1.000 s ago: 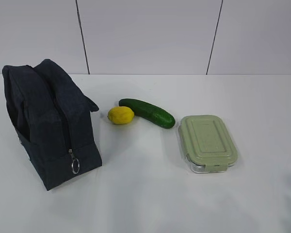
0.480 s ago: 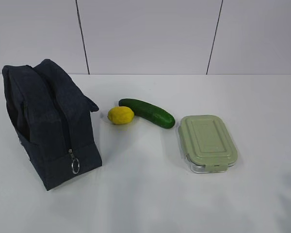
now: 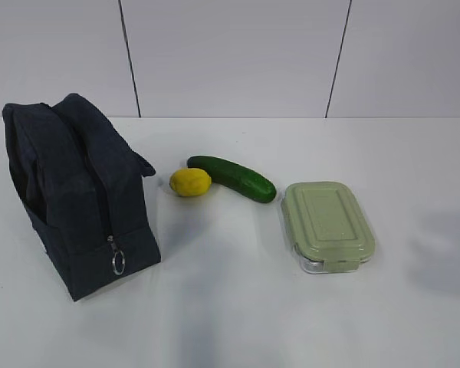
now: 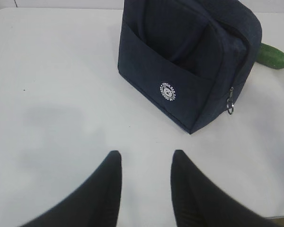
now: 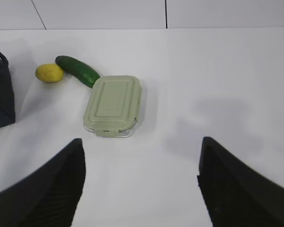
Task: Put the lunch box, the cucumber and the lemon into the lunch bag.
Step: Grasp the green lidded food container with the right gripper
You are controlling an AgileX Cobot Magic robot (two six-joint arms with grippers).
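The navy lunch bag [image 3: 80, 195] stands zipped at the left of the table, its silver ring pull [image 3: 119, 262] hanging on the near end. To its right lie the yellow lemon [image 3: 190, 182] and the dark green cucumber [image 3: 231, 178], touching. The lunch box [image 3: 327, 225] with its sage-green lid sits further right. No arm shows in the exterior view. My left gripper [image 4: 145, 158] is open over bare table, well short of the lunch bag [image 4: 189, 61]. My right gripper [image 5: 141, 146] is wide open, empty, short of the lunch box [image 5: 113, 105]; lemon [image 5: 49, 73] and cucumber [image 5: 77, 71] lie beyond.
The white table [image 3: 238, 307] ends at a pale panelled wall [image 3: 238, 54] behind. Soft shadows lie on the table at the front middle and at the right.
The objects have not moved. A faint shadow on the table at the right edge has grown and shifted inward.
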